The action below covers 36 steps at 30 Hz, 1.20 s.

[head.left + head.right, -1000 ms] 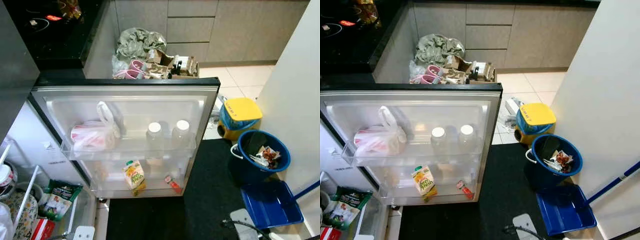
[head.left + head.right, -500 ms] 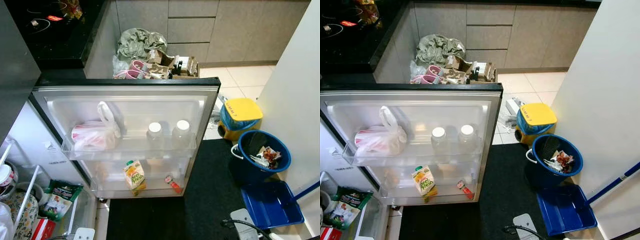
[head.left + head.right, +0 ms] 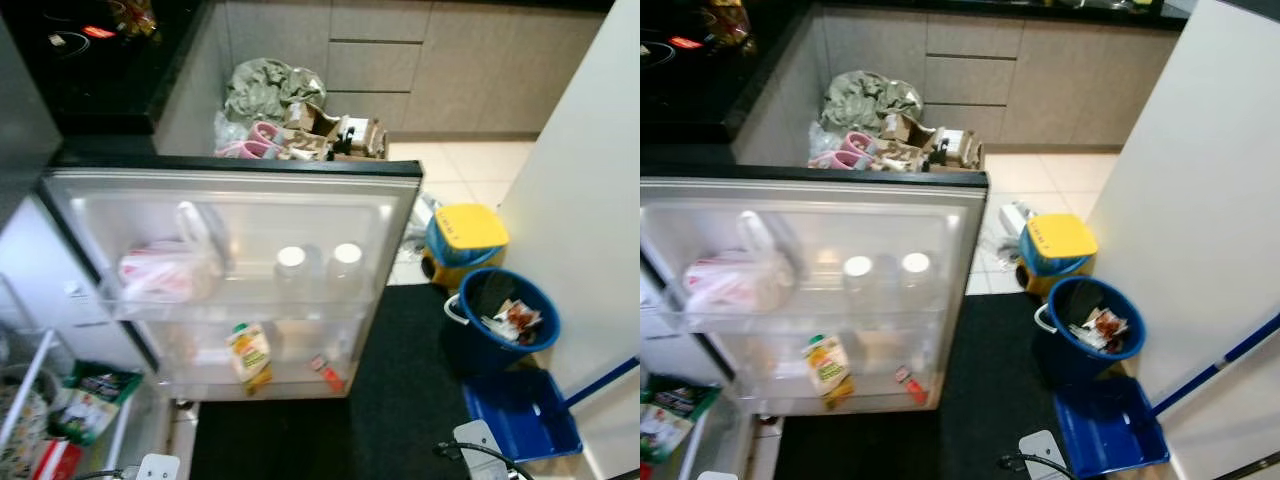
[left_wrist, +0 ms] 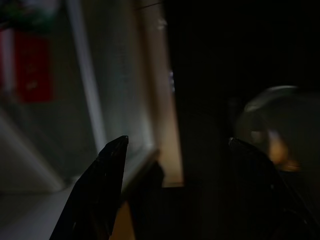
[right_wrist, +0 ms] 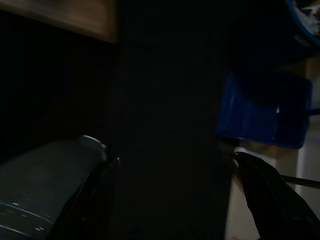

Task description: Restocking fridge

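The fridge door (image 3: 398, 205) stands wide open before me. Its upper shelf holds a white plastic bag (image 3: 160, 272) with something red inside and two clear bottles (image 3: 291, 262) (image 3: 346, 258) with white caps. On the lower shelf are a juice carton (image 3: 248, 352) and a small red item (image 3: 323, 371). The fridge interior at lower left shows a green packet (image 3: 88, 395) and a red box (image 3: 55, 462). My left gripper (image 4: 177, 142) hangs open by the fridge's edge. My right gripper (image 5: 176, 157) hangs open over the dark mat, holding nothing.
A black mat (image 3: 400, 400) lies in front of the door. To the right stand a yellow-lidded bin (image 3: 466, 232), a blue bucket (image 3: 505, 318) with rubbish and a blue dustpan (image 3: 520, 412) against a white wall (image 3: 580, 200). Bags and boxes (image 3: 290, 115) are piled behind the door.
The whole picture has shifted left and slightly down and is blurred, so the camera has moved. The things on the door shelves keep their places.
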### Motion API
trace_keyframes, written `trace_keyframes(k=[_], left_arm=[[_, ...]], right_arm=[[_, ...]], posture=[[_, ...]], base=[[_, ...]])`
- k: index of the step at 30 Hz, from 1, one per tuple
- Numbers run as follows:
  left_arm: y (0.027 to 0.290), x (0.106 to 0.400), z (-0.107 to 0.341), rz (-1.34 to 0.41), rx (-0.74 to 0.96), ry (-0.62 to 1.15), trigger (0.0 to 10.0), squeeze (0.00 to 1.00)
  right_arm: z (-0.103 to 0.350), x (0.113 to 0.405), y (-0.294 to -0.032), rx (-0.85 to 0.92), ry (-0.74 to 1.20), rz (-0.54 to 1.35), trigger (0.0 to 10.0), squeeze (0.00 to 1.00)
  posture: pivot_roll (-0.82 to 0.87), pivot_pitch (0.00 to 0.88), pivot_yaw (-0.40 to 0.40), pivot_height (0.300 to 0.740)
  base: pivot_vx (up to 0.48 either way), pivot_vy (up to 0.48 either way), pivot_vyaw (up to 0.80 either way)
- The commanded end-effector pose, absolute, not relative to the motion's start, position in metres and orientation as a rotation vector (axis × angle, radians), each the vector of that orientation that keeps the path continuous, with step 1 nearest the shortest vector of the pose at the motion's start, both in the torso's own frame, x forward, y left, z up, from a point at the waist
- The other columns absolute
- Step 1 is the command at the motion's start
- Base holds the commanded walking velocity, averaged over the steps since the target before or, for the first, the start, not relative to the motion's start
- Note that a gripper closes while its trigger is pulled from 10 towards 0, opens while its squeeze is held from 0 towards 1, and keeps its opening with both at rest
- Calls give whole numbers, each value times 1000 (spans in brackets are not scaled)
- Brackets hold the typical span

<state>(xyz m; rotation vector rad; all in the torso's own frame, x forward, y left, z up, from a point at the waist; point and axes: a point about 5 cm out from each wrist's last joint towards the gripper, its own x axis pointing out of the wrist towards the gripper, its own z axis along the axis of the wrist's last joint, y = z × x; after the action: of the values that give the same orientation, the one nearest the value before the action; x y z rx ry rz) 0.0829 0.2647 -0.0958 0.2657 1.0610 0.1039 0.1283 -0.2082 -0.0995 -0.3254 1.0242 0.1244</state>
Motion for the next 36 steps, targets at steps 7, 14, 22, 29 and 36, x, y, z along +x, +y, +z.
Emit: trace_keyframes(k=[7, 14, 22, 29, 36], left_arm=[[263, 79, -97, 97, 274, 1072, 10000, 0], [263, 80, -97, 94, 275, 1070, 10000, 0], [263, 80, -97, 95, 274, 1069, 10000, 0], [263, 80, -97, 99, 272, 1068, 10000, 0], [263, 81, -97, 91, 276, 1068, 10000, 0]], right_arm=[[-100, 124, -212, -339, 1035, 118, 10000, 0], [-100, 124, -211, -340, 1032, 119, 10000, 0], [-100, 125, -212, -359, 1029, 124, 10000, 0], [-100, 125, -214, -380, 1028, 117, 10000, 0], [-100, 125, -213, -385, 1030, 113, 10000, 0]], posture=[[20, 8, -53, 740], [20, 9, -54, 740], [21, 9, -54, 740], [20, 10, -53, 740], [36, 4, -41, 740]], base=[[0, -329, 0], [0, -355, 0], [0, -221, 103], [0, 0, 760], [0, 0, 800]])
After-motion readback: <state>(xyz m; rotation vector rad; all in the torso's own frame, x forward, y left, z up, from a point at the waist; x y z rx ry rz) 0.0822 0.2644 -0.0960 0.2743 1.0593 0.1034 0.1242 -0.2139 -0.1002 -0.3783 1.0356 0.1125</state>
